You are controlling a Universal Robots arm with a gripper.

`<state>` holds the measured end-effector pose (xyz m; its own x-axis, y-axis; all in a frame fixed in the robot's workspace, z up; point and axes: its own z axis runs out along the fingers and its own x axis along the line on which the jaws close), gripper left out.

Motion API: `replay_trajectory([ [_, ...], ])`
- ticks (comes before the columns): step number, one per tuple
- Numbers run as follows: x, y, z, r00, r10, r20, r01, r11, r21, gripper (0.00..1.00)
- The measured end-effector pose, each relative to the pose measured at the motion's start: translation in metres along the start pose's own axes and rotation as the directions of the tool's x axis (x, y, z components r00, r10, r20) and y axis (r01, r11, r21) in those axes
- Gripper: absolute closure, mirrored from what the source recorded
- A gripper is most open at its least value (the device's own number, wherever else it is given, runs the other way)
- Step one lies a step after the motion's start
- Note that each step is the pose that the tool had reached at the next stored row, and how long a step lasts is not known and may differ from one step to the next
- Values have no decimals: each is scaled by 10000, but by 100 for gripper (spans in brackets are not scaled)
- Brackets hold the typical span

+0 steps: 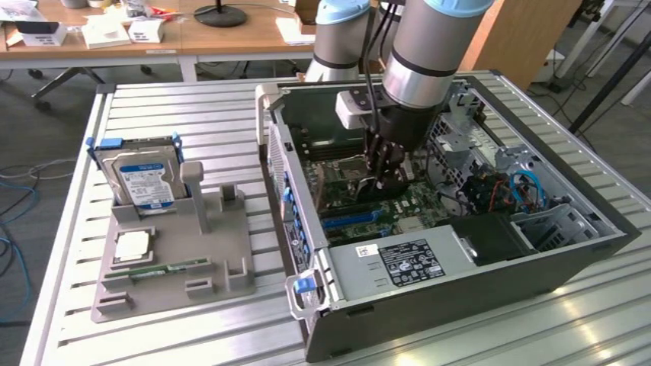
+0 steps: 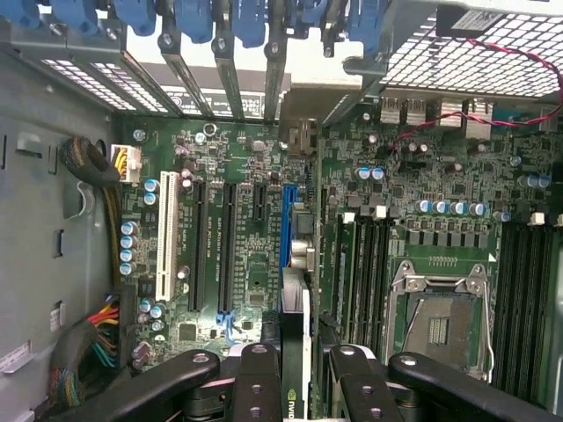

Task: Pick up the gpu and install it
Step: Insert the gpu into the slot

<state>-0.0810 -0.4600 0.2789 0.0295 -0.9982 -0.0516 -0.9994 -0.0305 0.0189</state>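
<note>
I am looking in from the exterior view, where my arm comes down from the top centre into an open computer case [image 1: 489, 297] lying on a slatted metal table [image 1: 183, 114]. The gripper [image 1: 386, 169] hangs over the motherboard [image 1: 407, 206] near the middle of the case. Its tips are dark against dark parts and hard to separate there.

In the wrist view the gripper [image 2: 299, 378] is partly closed. Its two black fingers [image 2: 259, 378] sit on either side of the gpu [image 2: 296, 325], seen edge-on as a thin dark card. It looks clamped, though the contact is cut off at the frame edge. The card lines up with the blue expansion slot [image 2: 286, 220]; I cannot tell whether they touch.

At the exterior view's left, a grey fixture tray [image 1: 219, 252] holds an upright hard drive [image 1: 145, 179], a square silver processor [image 1: 133, 245] and a green memory stick [image 1: 163, 268].
</note>
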Motion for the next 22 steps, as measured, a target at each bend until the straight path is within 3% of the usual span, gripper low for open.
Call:
replay_trajectory([
  [15, 4, 9, 74, 10000, 1, -2, -1, 10000, -1, 74],
  [22, 3, 60, 79, 10000, 1, 0, -1, 10000, -1, 74],
])
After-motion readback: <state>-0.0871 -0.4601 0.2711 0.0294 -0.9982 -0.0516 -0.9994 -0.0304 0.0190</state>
